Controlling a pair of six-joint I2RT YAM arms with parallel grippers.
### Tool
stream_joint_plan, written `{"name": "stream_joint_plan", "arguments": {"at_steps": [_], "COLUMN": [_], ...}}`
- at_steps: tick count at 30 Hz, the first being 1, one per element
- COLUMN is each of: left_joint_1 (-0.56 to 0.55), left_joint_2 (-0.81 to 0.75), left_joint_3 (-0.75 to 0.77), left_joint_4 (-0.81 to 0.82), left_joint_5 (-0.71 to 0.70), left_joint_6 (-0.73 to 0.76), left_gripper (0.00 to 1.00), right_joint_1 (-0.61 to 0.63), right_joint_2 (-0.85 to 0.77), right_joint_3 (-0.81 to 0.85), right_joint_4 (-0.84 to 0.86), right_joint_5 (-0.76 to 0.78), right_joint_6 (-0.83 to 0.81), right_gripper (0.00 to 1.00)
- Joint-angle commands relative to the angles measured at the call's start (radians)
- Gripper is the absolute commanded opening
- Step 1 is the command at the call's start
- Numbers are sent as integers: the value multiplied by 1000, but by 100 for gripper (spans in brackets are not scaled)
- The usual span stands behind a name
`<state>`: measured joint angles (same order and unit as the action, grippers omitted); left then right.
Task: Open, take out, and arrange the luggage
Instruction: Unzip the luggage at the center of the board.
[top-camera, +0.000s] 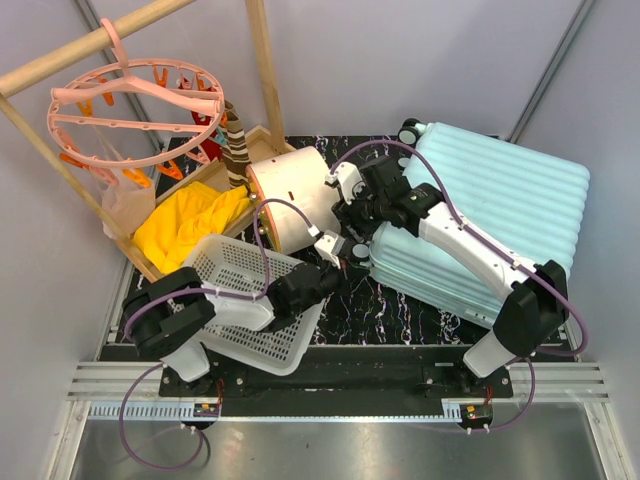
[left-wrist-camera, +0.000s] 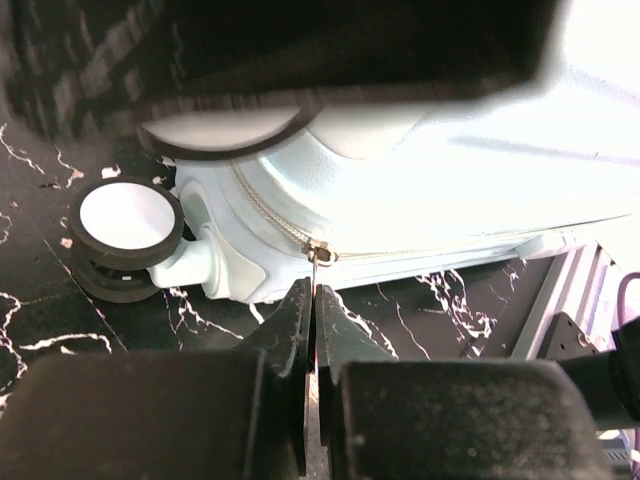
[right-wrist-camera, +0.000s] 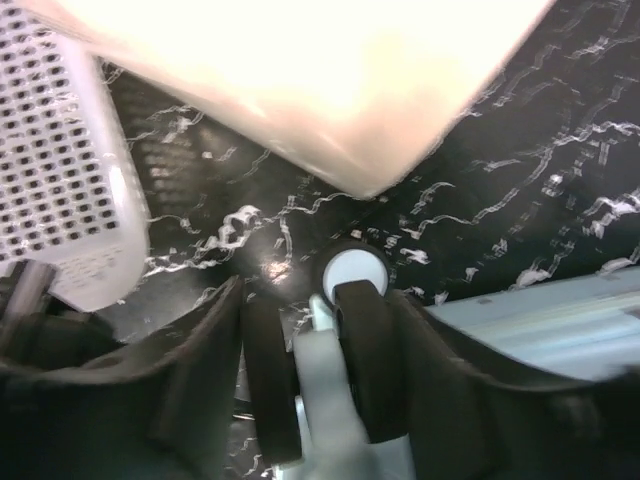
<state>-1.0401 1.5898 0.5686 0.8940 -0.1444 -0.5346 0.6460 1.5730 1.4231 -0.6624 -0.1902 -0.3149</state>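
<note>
Looking from above, I see the mint-blue hard-shell suitcase (top-camera: 500, 210) lying flat on the black marbled bench (top-camera: 390, 310). It fills the right half of the frame, with its wheeled end toward the centre. My left arm crosses the white perforated basket (top-camera: 235, 262) at lower left. In the wrist view, the left pincer (left-wrist-camera: 312, 295) is pinched together on the zipper pull (left-wrist-camera: 318, 255) hanging at the shell's corner. My right pincer (right-wrist-camera: 320, 300) stands apart with its fingers either side of a pale mint part of the suitcase. I cannot tell whether they press it.
</note>
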Motion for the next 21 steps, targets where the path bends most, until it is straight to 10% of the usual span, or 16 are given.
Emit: {"name": "stream_joint_plan", "arguments": {"at_steps": [1,6,21], "left_joint_1": [32,37,40], "left_joint_2": [-67,-71,-133], "left_joint_3": [-45,-64,-122], "left_joint_4": [34,29,6], "left_joint_5": [-47,-58,-84], "left_joint_6": [7,1,-15], "left_gripper": [0,0,0], "right_joint_1": [1,1,1], "right_joint_2": [-34,-94,-379], "right_joint_3": [-26,-21,-131], "right_joint_4": [-55,-45,-37], "right_joint_5": [110,89,-37], "right_joint_6": [14,11,163], "right_gripper": [42,1,0]}}
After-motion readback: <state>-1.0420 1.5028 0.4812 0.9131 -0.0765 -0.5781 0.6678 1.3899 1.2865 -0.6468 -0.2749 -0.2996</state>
